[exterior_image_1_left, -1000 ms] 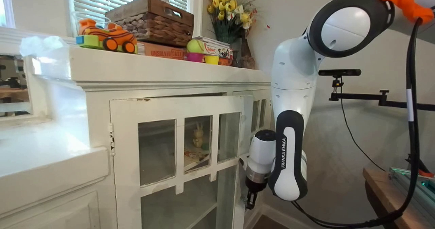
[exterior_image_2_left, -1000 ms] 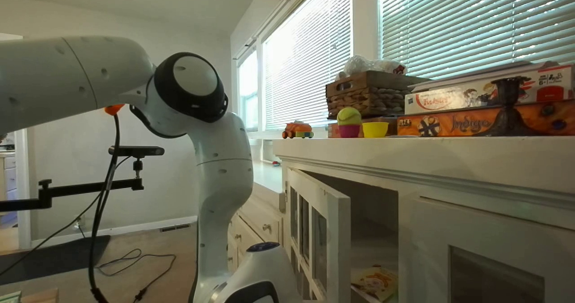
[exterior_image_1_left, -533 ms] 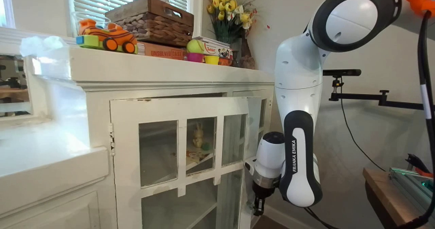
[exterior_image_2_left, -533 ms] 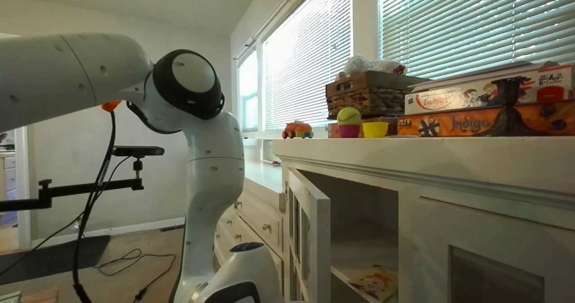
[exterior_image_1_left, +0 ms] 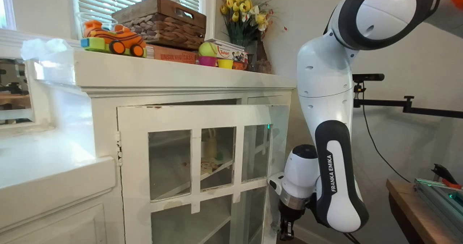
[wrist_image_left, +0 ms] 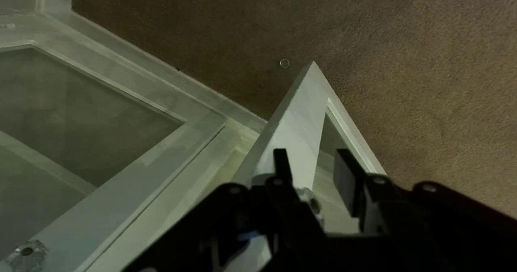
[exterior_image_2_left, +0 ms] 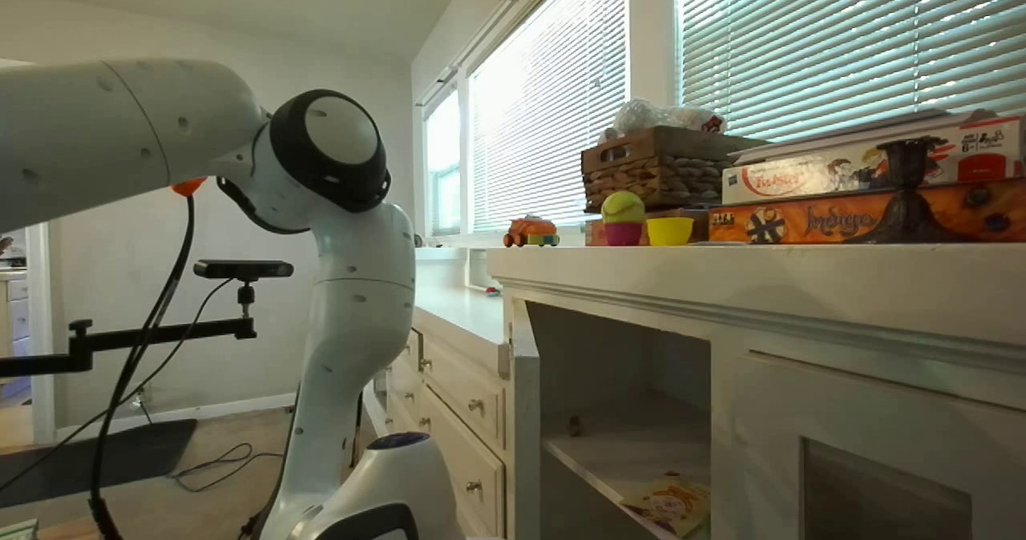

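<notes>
Gripper (wrist_image_left: 312, 159) is seen spread, with the clear knob (wrist_image_left: 312, 204) of the ajar white cabinet door (exterior_image_1_left: 181, 115) framed between its fingers (wrist_image_left: 344, 183), though contact cannot be confirmed.

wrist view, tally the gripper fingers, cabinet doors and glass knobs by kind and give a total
Fingers: 2
Cabinet doors: 2, the open one and the one at the picture's left
Glass knobs: 2, one on each door, the other at the picture's lower left
Total: 6
</notes>
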